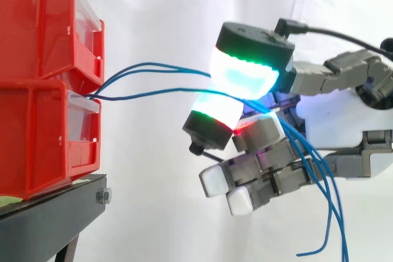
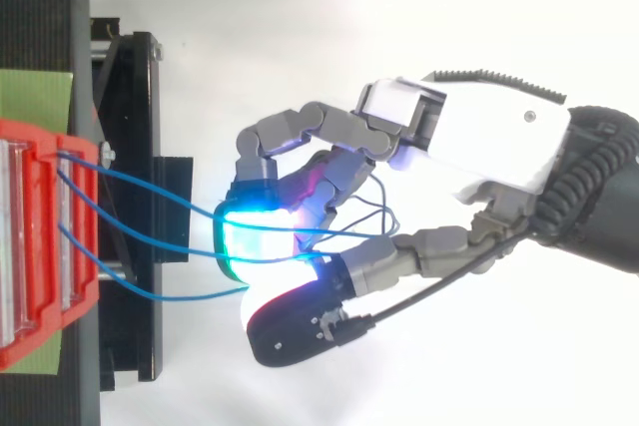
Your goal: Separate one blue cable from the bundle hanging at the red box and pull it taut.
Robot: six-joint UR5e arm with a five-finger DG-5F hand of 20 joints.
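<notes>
Bundle [image 1: 156,67]: blue strands span from the red box [image 1: 37,35] to my robot hand [image 2: 499,142].
Side view: one blue cable [image 1: 153,92] enters between my two glowing pads [image 1: 245,77]; tails hang past my curled fingers.
Top view: three strands fan apart at the box.
Robot hand: pinching that cable.
Cut off: some tail ends, at the side view's bottom edge.

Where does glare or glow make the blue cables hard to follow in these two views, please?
Side view: the blue cables read clearly against the bright white curtain, but the green-cyan glow of the hand's pads swallows them where they are pinched. Top view: the same glow blooms over the pinch, and the hand's white shell nearly merges with the bright backdrop.
</notes>
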